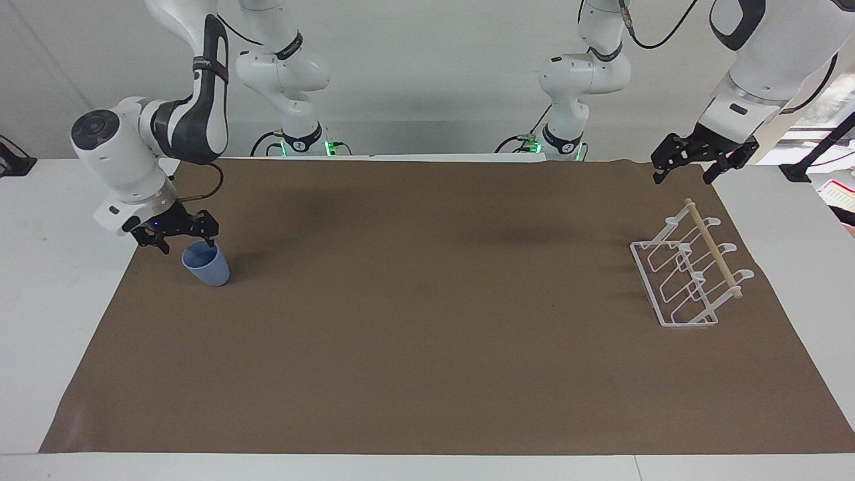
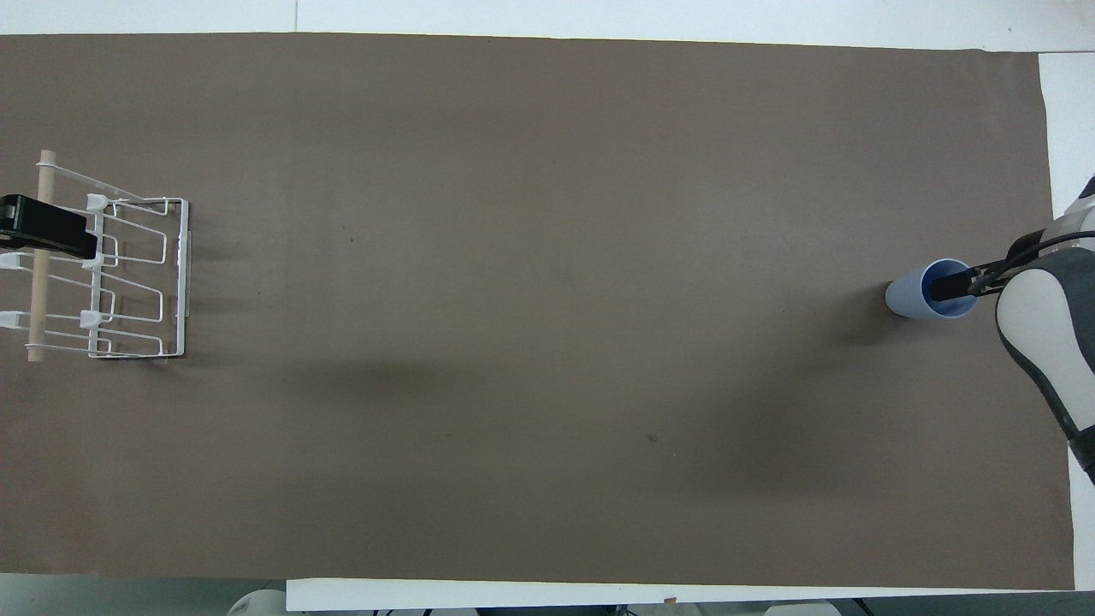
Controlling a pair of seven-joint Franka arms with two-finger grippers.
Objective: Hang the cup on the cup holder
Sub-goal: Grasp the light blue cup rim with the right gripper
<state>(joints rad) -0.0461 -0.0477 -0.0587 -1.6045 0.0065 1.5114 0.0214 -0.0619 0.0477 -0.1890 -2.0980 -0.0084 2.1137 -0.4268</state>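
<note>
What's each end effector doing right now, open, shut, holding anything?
Right end effector: open, at the cup rim, one finger inside, not gripping yet.
Left end effector: open, holding nothing, waiting above the cup holder.

Bare brown mat (image 1: 427, 314) lies open between cup (image 1: 207, 266) and cup holder (image 1: 688, 277); apparently no obstacle stands between.

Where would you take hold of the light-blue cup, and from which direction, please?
By its rim, from above. The cup stands upright, mouth up, with no handle, and tapers toward its base, so the open top is the easiest part to pinch: one finger inside the wall, one outside. The right gripper is at the rim that way, one fingertip seemingly inside the mouth. The left gripper waits above the cup holder.
</note>
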